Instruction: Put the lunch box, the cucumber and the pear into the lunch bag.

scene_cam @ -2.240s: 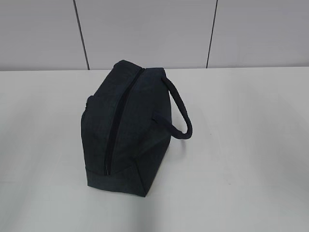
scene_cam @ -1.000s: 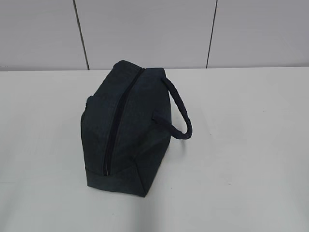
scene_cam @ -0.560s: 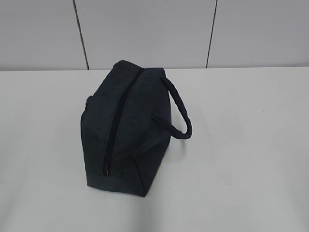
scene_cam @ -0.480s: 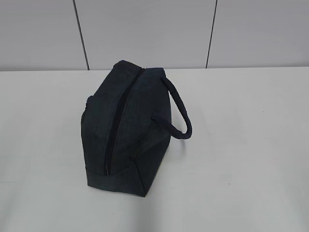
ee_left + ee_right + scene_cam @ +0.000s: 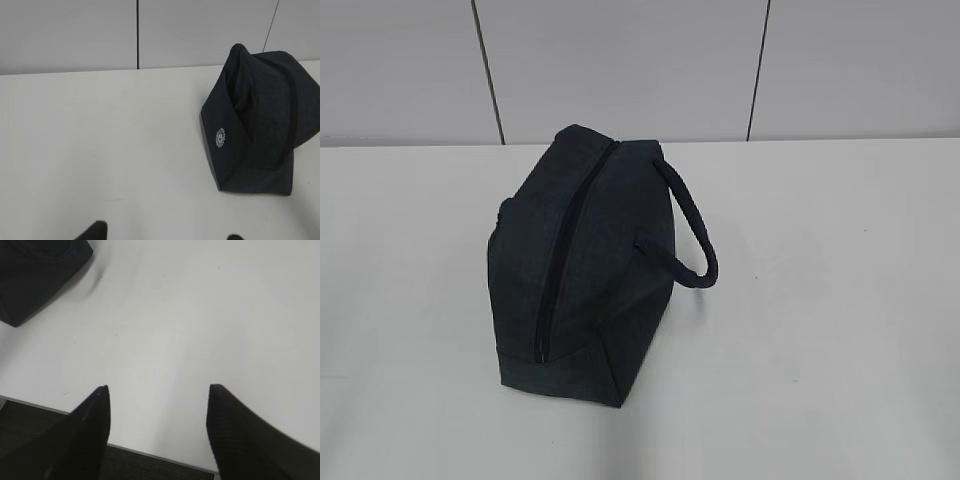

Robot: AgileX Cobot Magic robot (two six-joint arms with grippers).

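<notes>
Lighting was bright, even and diffuse in all three of my views. The white table (image 5: 820, 300) read close to overexposed, with little surface texture. The lunch bag (image 5: 585, 270) cast only a faint, soft-edged shadow, and its navy fabric was rendered almost black, with detail lost in the folds. In my right wrist view the fingertips (image 5: 97, 405) were soft and out of focus. I found no hard glare.

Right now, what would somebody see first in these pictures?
The dark bag, zipped shut, sits alone in the middle of the white table, its handle looping out to the right. A small white logo marks its end. The right gripper hangs open over the table's near edge.
</notes>
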